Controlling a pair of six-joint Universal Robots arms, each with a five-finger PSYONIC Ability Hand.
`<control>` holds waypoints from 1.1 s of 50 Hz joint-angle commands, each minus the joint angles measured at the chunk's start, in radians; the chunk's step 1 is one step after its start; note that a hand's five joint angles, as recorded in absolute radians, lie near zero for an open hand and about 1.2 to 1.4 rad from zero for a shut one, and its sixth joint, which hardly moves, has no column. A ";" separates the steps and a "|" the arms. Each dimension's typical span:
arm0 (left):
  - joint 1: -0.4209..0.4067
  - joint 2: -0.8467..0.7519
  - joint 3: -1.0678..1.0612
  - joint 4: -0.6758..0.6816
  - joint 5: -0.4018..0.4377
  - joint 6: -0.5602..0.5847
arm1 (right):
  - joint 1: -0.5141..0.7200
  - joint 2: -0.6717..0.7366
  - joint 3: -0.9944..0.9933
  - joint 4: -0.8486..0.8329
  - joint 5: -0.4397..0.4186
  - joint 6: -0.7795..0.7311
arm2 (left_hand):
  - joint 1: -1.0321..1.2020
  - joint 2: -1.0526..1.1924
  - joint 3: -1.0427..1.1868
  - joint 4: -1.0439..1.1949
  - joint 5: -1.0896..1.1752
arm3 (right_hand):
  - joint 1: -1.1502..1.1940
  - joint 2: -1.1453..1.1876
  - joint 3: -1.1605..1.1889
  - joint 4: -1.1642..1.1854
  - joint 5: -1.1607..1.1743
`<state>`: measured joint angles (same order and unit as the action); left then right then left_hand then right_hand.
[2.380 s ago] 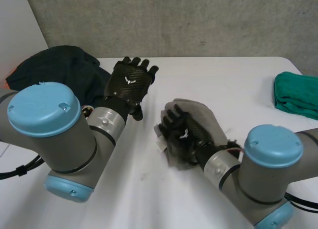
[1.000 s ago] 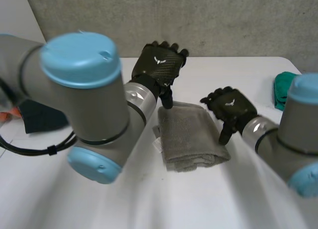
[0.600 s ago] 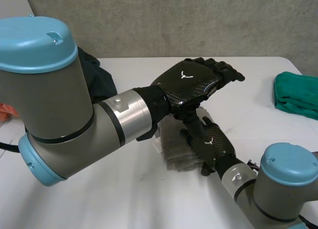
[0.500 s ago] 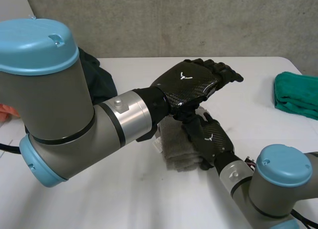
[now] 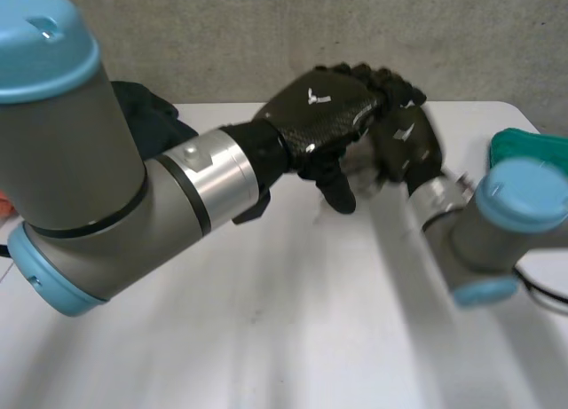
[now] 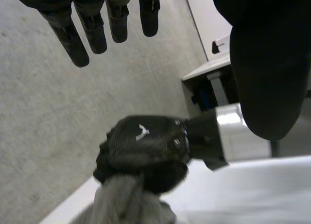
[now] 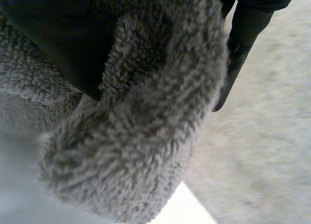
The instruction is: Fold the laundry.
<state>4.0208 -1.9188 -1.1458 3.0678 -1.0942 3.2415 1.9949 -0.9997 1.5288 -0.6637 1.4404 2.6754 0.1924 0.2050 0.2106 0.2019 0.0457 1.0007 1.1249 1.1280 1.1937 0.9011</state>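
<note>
Grey fleecy towel (image 7: 146, 136) is bunched in the right hand (image 6: 146, 146), whose fingers (image 7: 238, 44) are curled round it with the pile bulging out between them and the palm. From the left wrist view the towel hangs down beneath that clenched hand, with the concrete wall (image 5: 266, 36) behind it and the white counter (image 5: 266, 320) below; whether the cloth's lower end touches the counter cannot be told. The left hand (image 5: 324, 116) hovers near the right one above the far middle of the counter, holding nothing: its fingers (image 6: 73, 39) are straight and spread, and its thumb points down toward the counter. The two hands are close but apart in the left wrist view. A green cloth (image 5: 532, 147) lies folded at the counter's far right edge, well apart from the hands, and a dark garment (image 5: 146, 116) sits heaped at the far left, behind the left arm.
</note>
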 commanded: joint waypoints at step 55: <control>-0.016 -0.013 -0.008 0.066 -0.050 -0.057 | -1.007 0.191 -0.811 0.840 -0.125 -0.098 | 0.018 0.006 0.000 0.009 -0.010 | -0.826 -0.950 -0.953 -1.019 -0.901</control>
<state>4.0077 -1.9332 -1.1494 3.1327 -1.1433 3.1855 1.0622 -0.7572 0.7964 0.0627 1.1007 2.7519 0.1924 0.2050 0.2106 0.2019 0.0457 0.2263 0.2108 0.2091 0.2079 0.0428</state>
